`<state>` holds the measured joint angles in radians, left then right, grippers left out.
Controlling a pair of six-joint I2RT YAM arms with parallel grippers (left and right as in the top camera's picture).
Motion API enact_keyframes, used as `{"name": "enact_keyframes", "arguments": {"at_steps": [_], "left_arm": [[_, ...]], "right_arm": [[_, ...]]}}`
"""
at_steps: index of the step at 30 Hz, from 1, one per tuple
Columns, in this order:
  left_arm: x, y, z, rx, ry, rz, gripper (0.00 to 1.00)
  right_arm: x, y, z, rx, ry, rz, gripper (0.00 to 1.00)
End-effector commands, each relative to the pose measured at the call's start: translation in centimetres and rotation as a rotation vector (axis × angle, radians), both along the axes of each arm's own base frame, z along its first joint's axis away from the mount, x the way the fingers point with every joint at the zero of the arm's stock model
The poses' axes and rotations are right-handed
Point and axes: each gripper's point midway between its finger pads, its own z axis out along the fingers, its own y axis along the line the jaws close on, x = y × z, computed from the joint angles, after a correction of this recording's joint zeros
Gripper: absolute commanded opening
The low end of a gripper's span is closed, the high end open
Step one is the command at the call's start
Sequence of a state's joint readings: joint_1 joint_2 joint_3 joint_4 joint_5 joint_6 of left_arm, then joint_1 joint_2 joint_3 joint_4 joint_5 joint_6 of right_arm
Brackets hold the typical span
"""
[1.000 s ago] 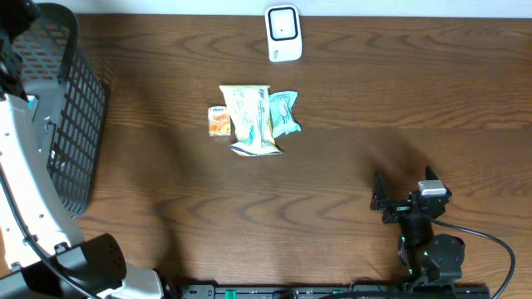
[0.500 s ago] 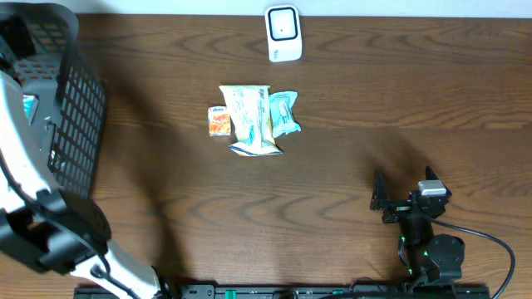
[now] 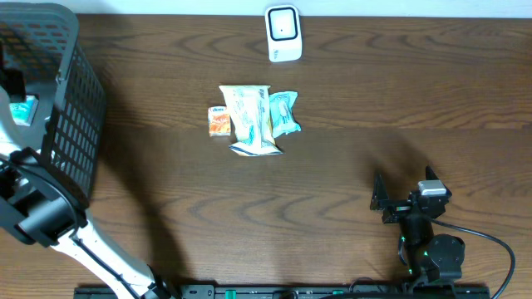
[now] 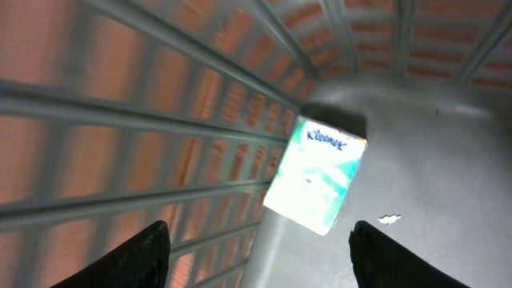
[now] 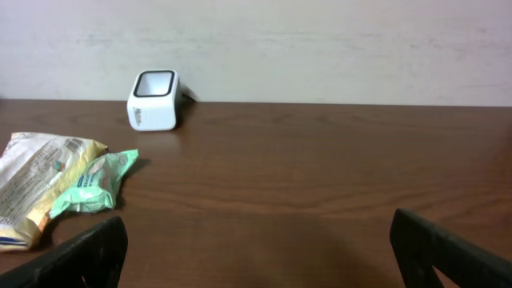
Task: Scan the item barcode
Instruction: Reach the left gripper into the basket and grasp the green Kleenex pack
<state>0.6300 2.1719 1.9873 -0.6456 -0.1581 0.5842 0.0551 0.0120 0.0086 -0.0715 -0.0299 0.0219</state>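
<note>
A teal and white Kleenex tissue pack [image 4: 316, 176] lies on the grey floor of the black mesh basket [image 3: 79, 108] at the table's left edge. My left gripper [image 4: 260, 230] hovers just in front of the pack, open, with nothing between its fingers. The white barcode scanner [image 3: 283, 33] stands at the far edge of the table. My right gripper [image 5: 258, 222] rests open and empty near the front right, facing the scanner [image 5: 154, 100]. In the overhead view the tissue pack [image 3: 23, 110] shows inside the basket beside my left arm [image 3: 37, 218].
A pale yellow snack bag [image 3: 249, 119], a green packet [image 3: 283, 113] and a small orange pack [image 3: 219, 120] lie together mid-table. The basket's wire wall [image 4: 144, 120] runs close along the left of my left gripper. A wall stands behind the scanner.
My left arm has swung lower and deeper over the basket, its dark elbow now at the left edge. The right arm and the items on the table have not moved.
</note>
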Motion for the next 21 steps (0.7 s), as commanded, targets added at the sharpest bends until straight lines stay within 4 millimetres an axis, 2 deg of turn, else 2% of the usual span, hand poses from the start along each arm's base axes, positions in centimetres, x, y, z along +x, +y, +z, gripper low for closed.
{"name": "enact_keyframes", "arguments": {"at_steps": [1,7,15,21], "left_arm": [[1.1,-0.5,-2.2,-0.003,0.043,-0.075,0.7],[1.3,-0.9,-5.0,-0.01,0.123,-0.142,0.71],[1.9,-0.8,-6.6,0.007,0.152,-0.191,0.7],[2.2,-1.3,-8.7,-0.029,0.168,-0.228,0.7]], "right_arm": [[0.0,0.1,-0.1,0.014,0.001,0.002,0.99],[0.0,0.1,-0.1,0.014,0.001,0.002,0.99],[0.0,0.1,-0.1,0.014,0.001,0.002,0.99],[0.0,0.1,-0.1,0.014,0.001,0.002,0.99]]}}
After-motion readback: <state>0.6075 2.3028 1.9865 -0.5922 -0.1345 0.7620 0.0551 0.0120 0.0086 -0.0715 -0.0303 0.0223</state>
